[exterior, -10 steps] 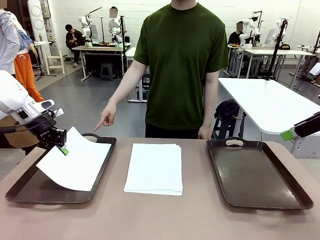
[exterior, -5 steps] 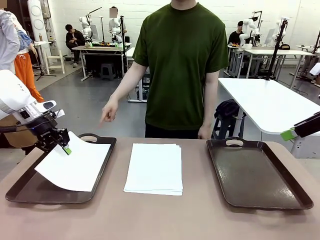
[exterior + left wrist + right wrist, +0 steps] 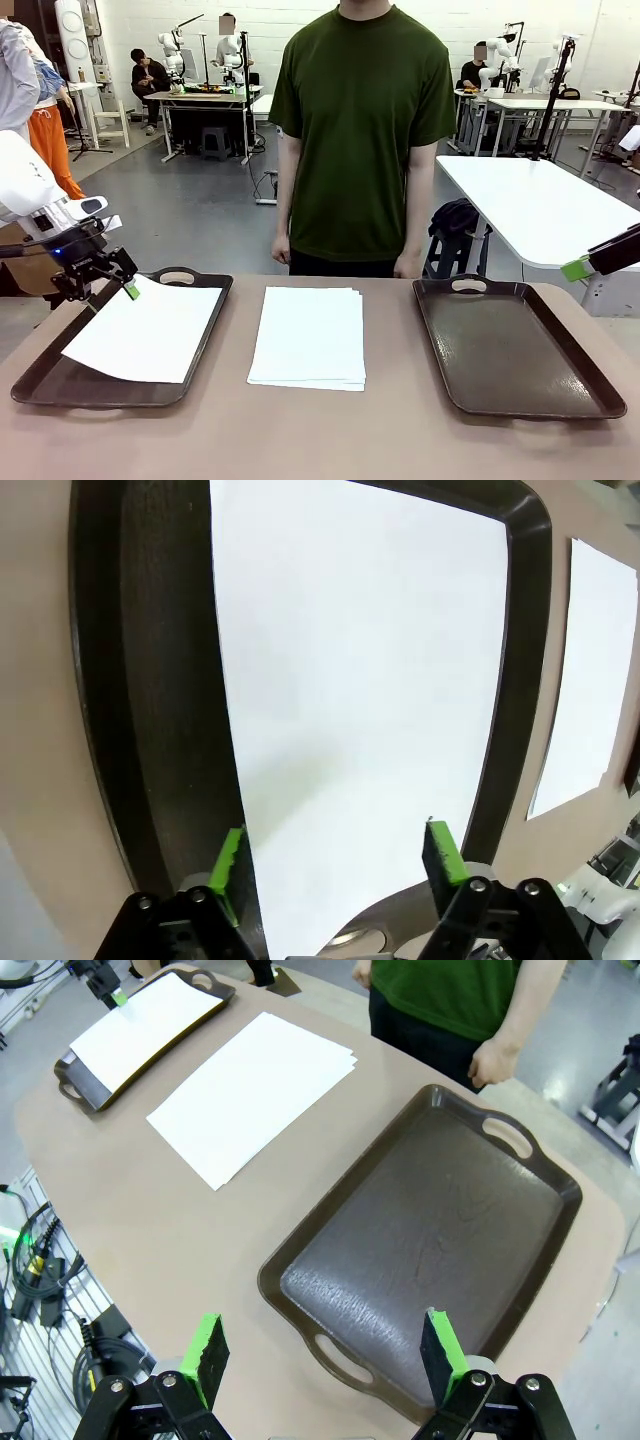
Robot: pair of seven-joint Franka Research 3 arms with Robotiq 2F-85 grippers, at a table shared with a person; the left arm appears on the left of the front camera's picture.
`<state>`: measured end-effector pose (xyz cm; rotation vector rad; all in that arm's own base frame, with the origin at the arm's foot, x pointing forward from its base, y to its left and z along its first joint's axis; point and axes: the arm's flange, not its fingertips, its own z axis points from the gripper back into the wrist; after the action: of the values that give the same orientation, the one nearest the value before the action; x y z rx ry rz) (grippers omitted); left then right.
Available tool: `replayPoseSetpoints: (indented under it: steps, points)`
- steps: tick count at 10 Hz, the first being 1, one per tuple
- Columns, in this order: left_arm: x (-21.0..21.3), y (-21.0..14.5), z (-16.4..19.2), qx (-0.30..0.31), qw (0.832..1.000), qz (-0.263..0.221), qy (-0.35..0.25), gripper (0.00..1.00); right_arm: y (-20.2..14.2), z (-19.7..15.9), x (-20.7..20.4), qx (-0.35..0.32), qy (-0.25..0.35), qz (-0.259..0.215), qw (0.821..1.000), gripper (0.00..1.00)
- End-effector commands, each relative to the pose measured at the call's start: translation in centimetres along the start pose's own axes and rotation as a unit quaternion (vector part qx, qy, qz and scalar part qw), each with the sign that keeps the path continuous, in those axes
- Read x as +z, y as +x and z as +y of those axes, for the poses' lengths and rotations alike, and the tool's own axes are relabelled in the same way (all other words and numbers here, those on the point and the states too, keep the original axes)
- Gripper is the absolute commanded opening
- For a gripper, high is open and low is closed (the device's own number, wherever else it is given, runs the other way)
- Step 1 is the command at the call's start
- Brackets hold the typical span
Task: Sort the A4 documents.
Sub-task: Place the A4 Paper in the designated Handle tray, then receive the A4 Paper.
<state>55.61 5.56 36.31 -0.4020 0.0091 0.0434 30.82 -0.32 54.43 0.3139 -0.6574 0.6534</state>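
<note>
The left arm comes in from 9 o'clock in the front view. Its white link is high, and the wrist is bent down toward the left tray [image 3: 50,375]. The left gripper [image 3: 105,290] hangs low over the far left corner of this tray, with its fingers pointing down and a little inward. Its jaws are spread wide and pinch nothing. In the left wrist view the two green pads [image 3: 230,875] stand on both sides of the near end of one sheet [image 3: 360,700]. Whether a pad touches the paper, I cannot tell.

This sheet [image 3: 145,330] lies inside the left tray, its left side still raised, a little skewed. Its corner at 8 o'clock reaches the tray's left rim. The stack [image 3: 308,335] of the other sheets lies on the table [image 3: 320,430] between the two trays. The left tray is at 9 o'clock from it and the right tray [image 3: 510,345] is at 3 o'clock. The right tray holds no paper.

The right gripper [image 3: 590,262] is at the 3 o'clock edge of the front view, above and beyond the right tray, pointing inward. In the right wrist view the right gripper [image 3: 323,1348] has its jaws wide apart and holds nothing. It looks down on the right tray.

The person [image 3: 365,130] stands at 12 o'clock, behind the stack, with both arms hanging at the sides.
</note>
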Motion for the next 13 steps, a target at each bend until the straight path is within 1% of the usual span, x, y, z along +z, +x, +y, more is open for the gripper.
replayPoseSetpoints:
  steps: [1,3,4,5,13]
  points:
    - [0.31,-0.57,0.05,0.012,1.000,0.001,0.008,1.00,-0.08,-0.11,-0.13,-0.002,0.007,-0.002,1.000,1.00]
    - [0.33,-0.83,0.07,0.018,1.000,-0.005,0.005,1.00,-0.08,-0.11,-0.13,-0.002,0.007,-0.002,1.000,1.00]
    - [0.24,-0.97,0.23,0.044,0.999,-0.009,-0.006,1.00,-0.08,-0.11,-0.13,-0.002,0.007,-0.002,1.000,1.00]
    - [0.05,-0.17,0.06,0.001,1.000,0.000,0.001,1.00,-0.08,-0.11,-0.13,-0.002,0.007,-0.002,1.000,1.00]
    - [0.05,-0.17,0.06,0.001,1.000,0.000,0.001,1.00,-0.08,-0.11,-0.13,-0.002,0.007,-0.002,1.000,1.00]
